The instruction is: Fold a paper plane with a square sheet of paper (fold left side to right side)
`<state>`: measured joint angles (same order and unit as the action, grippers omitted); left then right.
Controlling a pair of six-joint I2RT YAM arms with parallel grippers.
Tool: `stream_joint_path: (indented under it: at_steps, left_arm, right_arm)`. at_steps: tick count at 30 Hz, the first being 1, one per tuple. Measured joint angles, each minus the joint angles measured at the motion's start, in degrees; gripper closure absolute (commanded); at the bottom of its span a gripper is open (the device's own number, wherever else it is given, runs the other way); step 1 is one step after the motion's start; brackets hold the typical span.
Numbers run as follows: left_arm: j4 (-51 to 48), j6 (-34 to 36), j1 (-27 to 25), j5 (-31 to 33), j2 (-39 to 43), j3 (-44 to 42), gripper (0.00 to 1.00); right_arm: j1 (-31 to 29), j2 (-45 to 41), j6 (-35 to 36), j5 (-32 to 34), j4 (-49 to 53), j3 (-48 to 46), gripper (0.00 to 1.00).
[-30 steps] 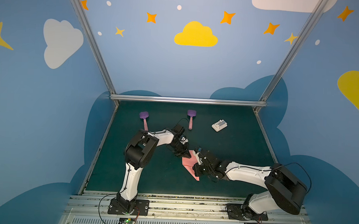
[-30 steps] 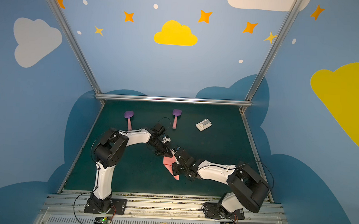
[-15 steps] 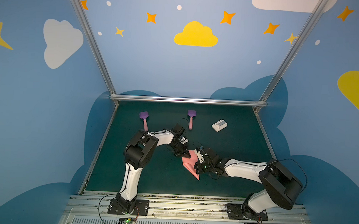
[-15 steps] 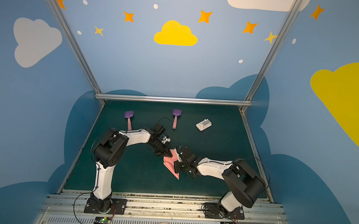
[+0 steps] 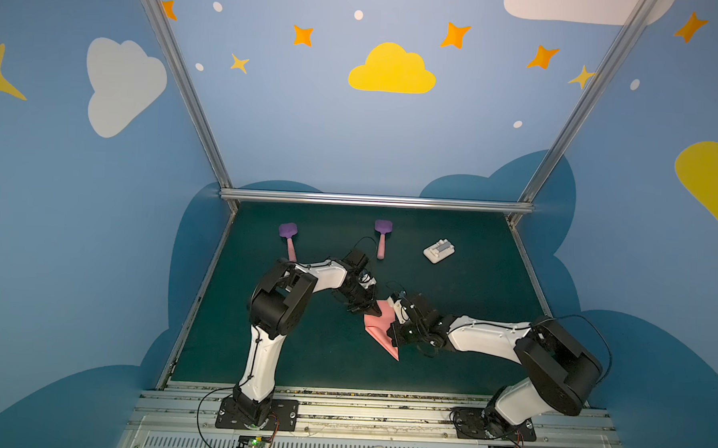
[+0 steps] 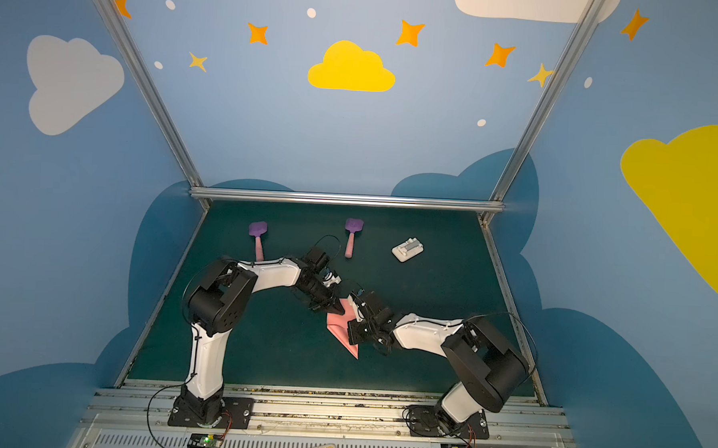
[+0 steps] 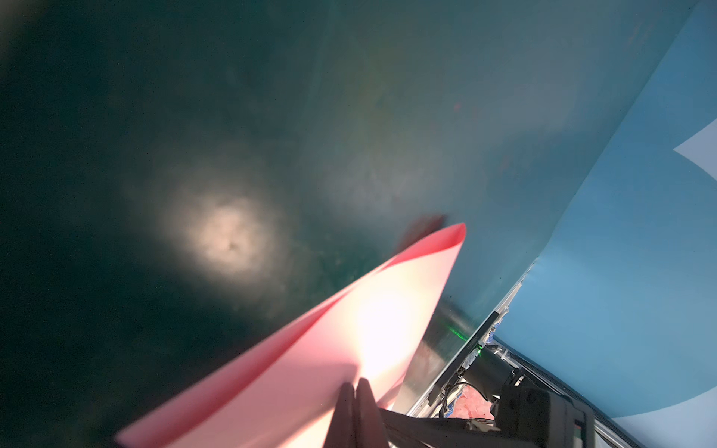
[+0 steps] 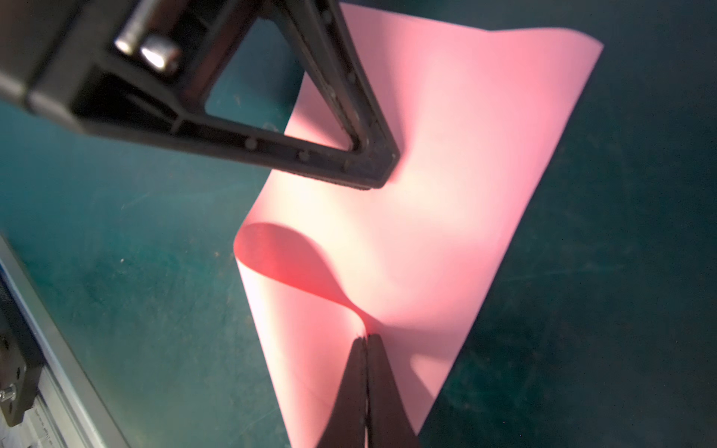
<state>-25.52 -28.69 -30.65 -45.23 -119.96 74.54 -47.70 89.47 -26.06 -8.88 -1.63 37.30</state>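
Paper (image 5: 375, 329): middle of worktop (image 5: 301, 355), loosely folded over, one edge curled up, uncreased.
Right end effector (image 8: 364, 341): closed, pinching the curled edge.
Left end effector (image 8: 373, 173): closed, tip resting on paper, behind.
Progress: early, I judge; first fold not pressed flat, nose and wings left.

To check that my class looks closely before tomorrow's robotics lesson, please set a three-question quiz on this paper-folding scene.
1. True or false: the left tool stands wide open.
2. The right tool pinches: A the square sheet of paper; B a cup; C a cloth.
3. Fill in: the mat under the sheet is dark ____.
Key: 1 false, it is shut. 2 A. 3 green.
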Motion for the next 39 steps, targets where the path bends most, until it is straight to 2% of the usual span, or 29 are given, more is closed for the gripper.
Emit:
stream_joint_path:
  at_steps: [39]
  left_arm:
    - [1.0, 0.0, 0.2, -0.8, 0.0, -0.6, 0.96]
  right_arm:
    - [1.1, -0.5, -0.6, 0.1, -1.6, -1.2, 1.00]
